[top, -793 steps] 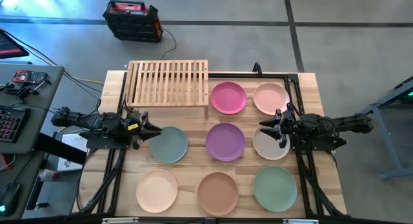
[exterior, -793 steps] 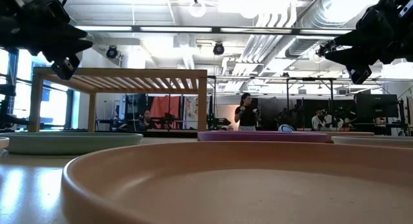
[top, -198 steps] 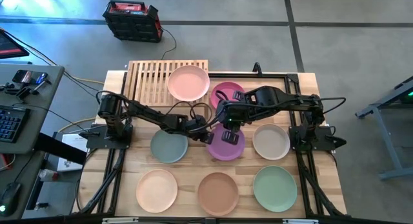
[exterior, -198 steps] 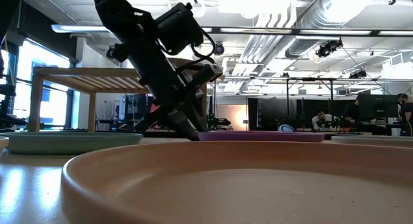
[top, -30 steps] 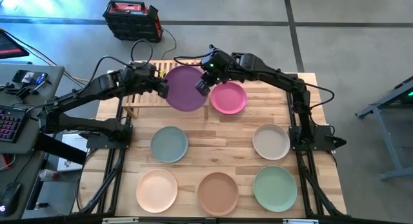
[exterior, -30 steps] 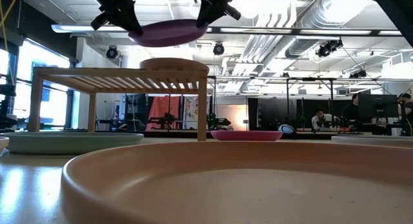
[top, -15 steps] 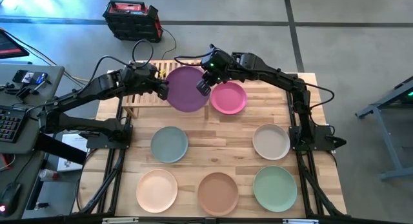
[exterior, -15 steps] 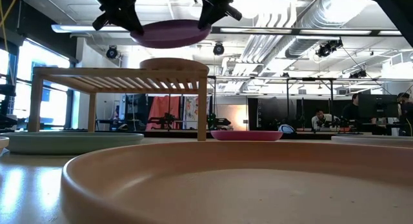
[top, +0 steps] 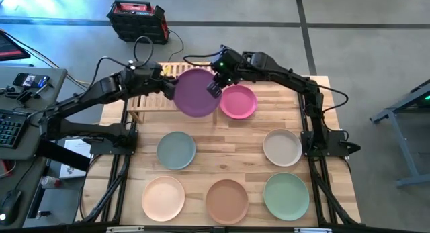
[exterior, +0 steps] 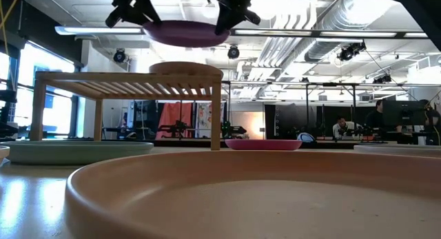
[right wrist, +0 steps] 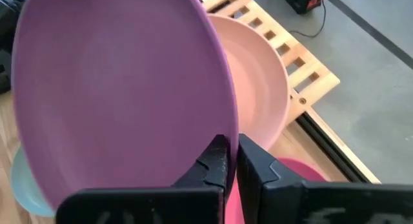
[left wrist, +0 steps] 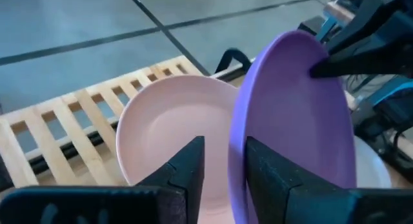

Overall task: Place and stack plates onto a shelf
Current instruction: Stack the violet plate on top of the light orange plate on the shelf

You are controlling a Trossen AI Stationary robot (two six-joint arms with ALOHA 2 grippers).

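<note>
Purple plate (top: 196, 92): rim pinched by right jaws only. Peach plate (exterior: 186, 67) directly beneath on shelf (exterior: 127, 84): lower level, centred, release right jaws.

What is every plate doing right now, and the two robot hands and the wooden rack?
purple plate: held in the air above the shelf, gripped at one rim
peach plate: lying on the shelf
shelf: standing on the table
magenta plate: flat on the table
left gripper: part open around the purple plate
right gripper: shut on the purple plate
</note>
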